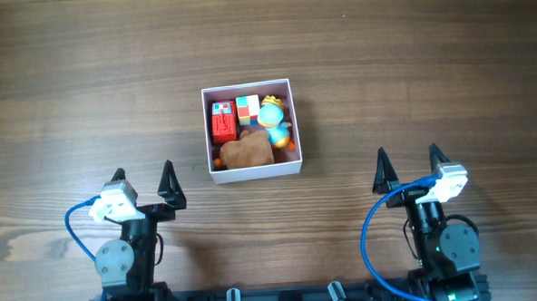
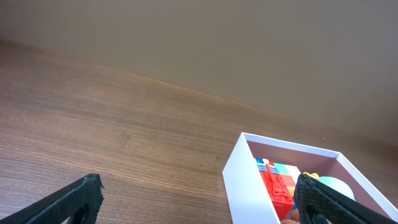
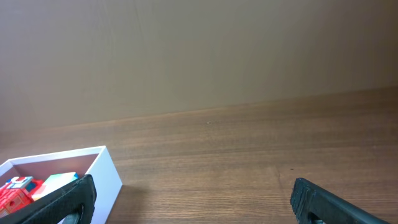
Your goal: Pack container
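The container [image 1: 256, 172] lies ahead, between two empty, wide-spread grippers by the near edge, closer to the left gripper [image 1: 143, 179] than the right gripper [image 1: 407, 163].

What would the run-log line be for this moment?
white square pink-lined container: on brown wooden table, holds small colourful toys | left jaws: open, empty, clear of container | right jaws: open, empty, clear of container

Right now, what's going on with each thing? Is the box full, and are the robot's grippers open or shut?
Box: upright, open on top, toys inside.
Red toy: in the box.
Colourful cube: in the box.
Blue and yellow toy: in the box.
Brown toy: in the box, nearest the arms.
Left gripper: open, empty, apart from the box.
Right gripper: open, empty, apart from the box.
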